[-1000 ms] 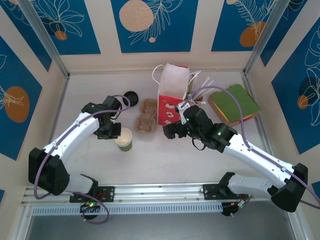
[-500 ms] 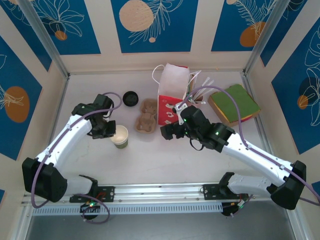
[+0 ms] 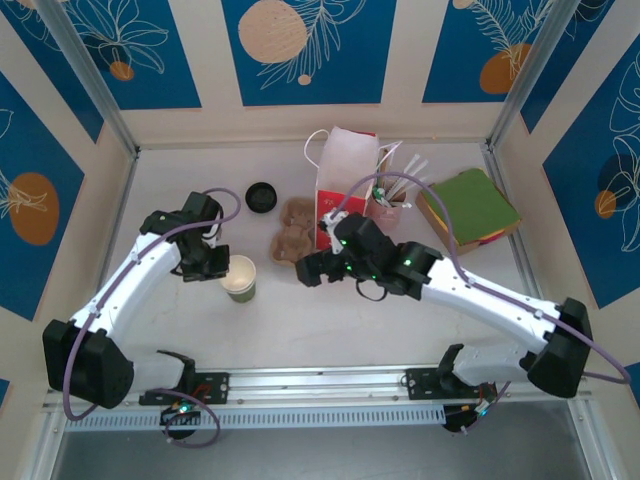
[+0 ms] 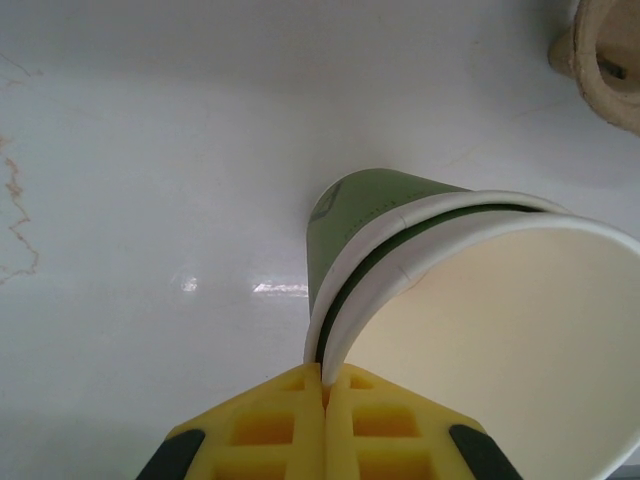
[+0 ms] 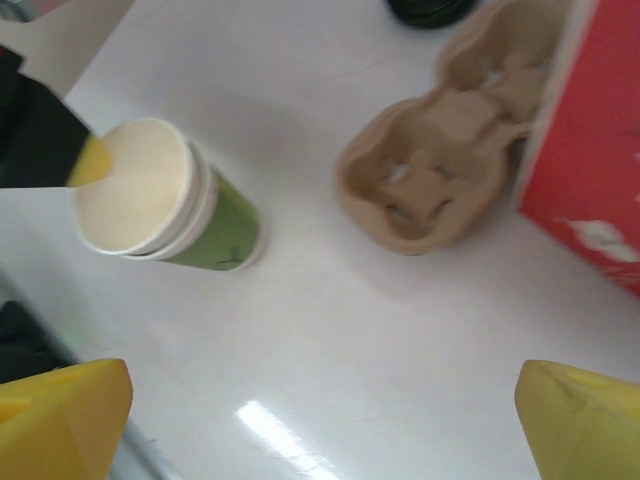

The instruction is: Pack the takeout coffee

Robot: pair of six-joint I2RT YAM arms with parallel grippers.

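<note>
A lidless green paper cup [image 3: 243, 281] with a cream inside stands on the white table; its rim looks doubled, like two nested cups [image 4: 380, 215]. My left gripper [image 3: 222, 268] is shut on the cup's left rim, yellow pads pinching the wall [image 4: 323, 385]. My right gripper [image 3: 305, 270] hovers open just right of the cup, over bare table [image 5: 320, 385], with the cup [image 5: 220, 230] ahead to its left. A loose black lid [image 3: 261, 196] lies behind the cup. The red-and-white bag [image 3: 345, 190] stands open at the back. The takeout coffee cup is in view.
A brown pulp cup carrier [image 3: 291, 230] lies between cup and bag, close to my right wrist [image 5: 450, 170]. A holder of stirrers [image 3: 388, 205] and a green pad on a brown block [image 3: 470, 208] sit at the back right.
My right arm has swung left from beside the bag, past the carrier, toward the cup. My left gripper, still shut on the rim, shifted the cup slightly left.
</note>
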